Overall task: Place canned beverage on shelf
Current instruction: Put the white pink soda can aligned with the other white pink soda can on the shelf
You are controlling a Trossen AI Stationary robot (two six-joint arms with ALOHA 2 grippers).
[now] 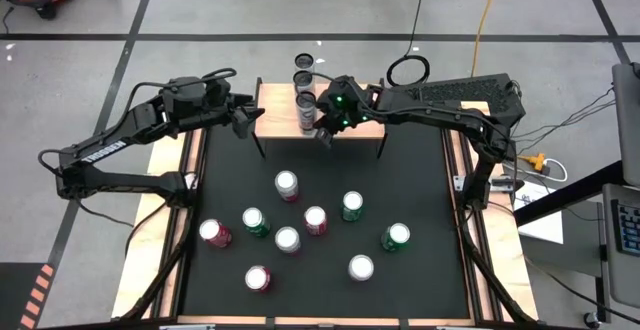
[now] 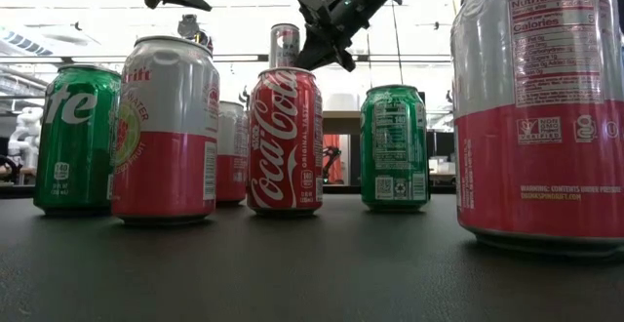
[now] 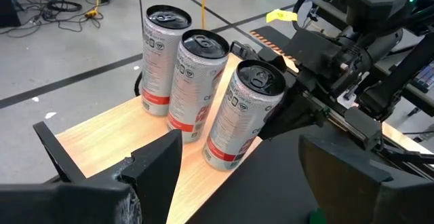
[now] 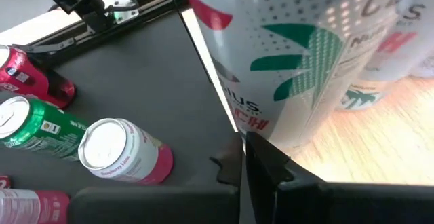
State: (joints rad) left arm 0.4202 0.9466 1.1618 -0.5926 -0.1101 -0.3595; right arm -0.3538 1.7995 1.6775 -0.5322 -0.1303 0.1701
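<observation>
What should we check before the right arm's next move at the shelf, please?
1. Front can upright on the shelf: ok, near the board's edge.
2. Right gripper clear of that can: cannot tell; it is close beside it.
3. Left gripper out of the way: ok, fingers open, at the shelf's left end.
4. Bare board left for another can: ok.
5. More cans waiting on the table: ok.

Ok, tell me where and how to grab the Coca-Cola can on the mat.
Grip the Coca-Cola can across its round side wall, near mid-height, coming down from above. It stands upright with open gaps to neighbouring cans, so fingers likely fit either side. The right pincer is nearer, at the shelf.
</observation>
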